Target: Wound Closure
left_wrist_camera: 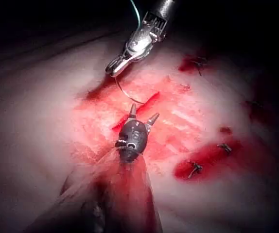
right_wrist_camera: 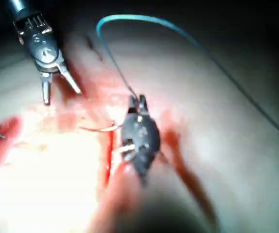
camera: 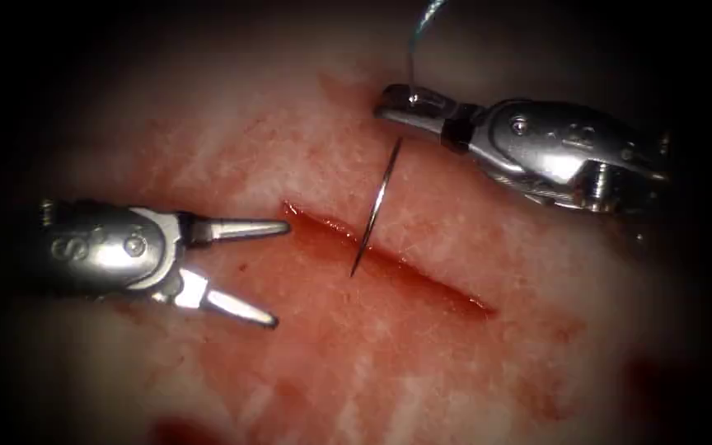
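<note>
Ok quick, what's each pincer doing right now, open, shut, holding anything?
Left pincer: open, holding nothing, left of the cut.
Right pincer: shut on the needle near its thread end; needle tip at the cut.

endoscope overhead, close; wrist views share cut.

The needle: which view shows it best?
Endoscope view: the needle hangs from the right tool, its tip over the cut. Left wrist view shows its thin curve; right wrist view a pale streak.
</note>
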